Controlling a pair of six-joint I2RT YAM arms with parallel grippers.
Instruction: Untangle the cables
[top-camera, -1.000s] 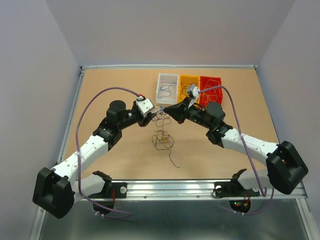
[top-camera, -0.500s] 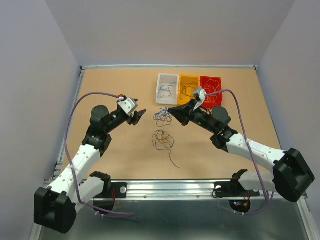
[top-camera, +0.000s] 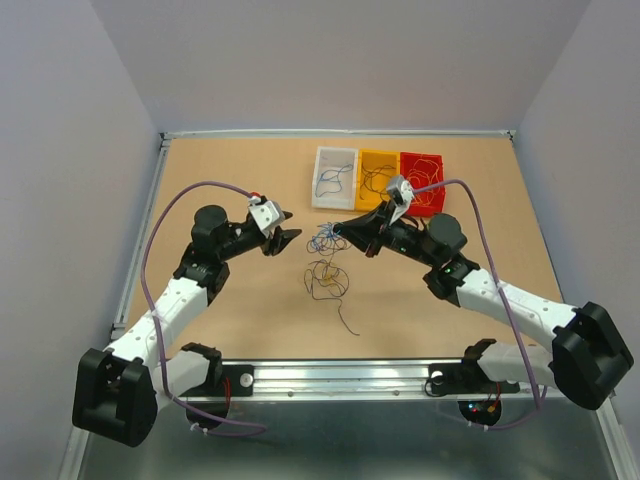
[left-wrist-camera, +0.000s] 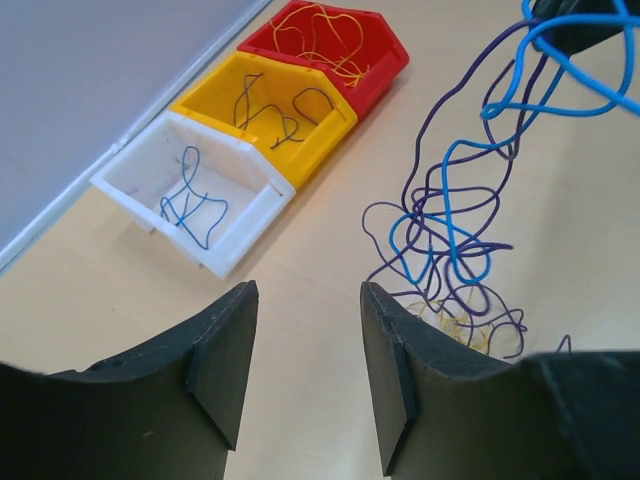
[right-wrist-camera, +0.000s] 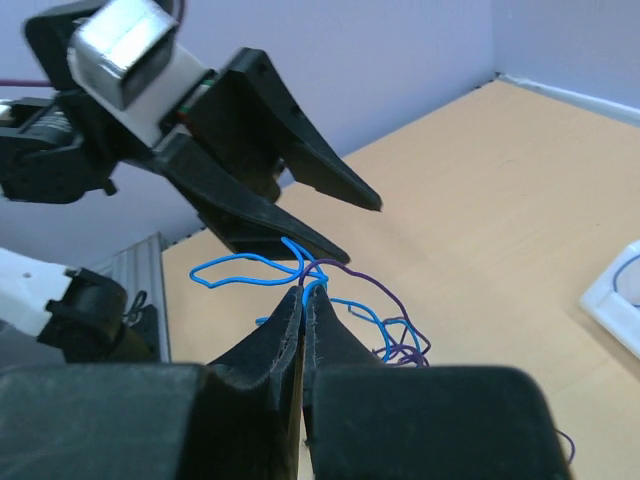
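The brown table (top-camera: 200, 180) carries three bins in a row at its far side: a white bin (top-camera: 335, 150) holding a blue wire, a yellow bin (top-camera: 377, 152) holding dark wires, and a red bin (top-camera: 421, 155) holding yellow ones. The right gripper (right-wrist-camera: 303, 298) is pressed together, pinching the raised blue and purple cables (left-wrist-camera: 450, 220) by a blue loop; the purple one may be caught too. The left gripper (left-wrist-camera: 305, 370) stands spread and empty just beside them. A smaller clump (top-camera: 325, 280) with yellow wires lies on the table nearer the arm bases.
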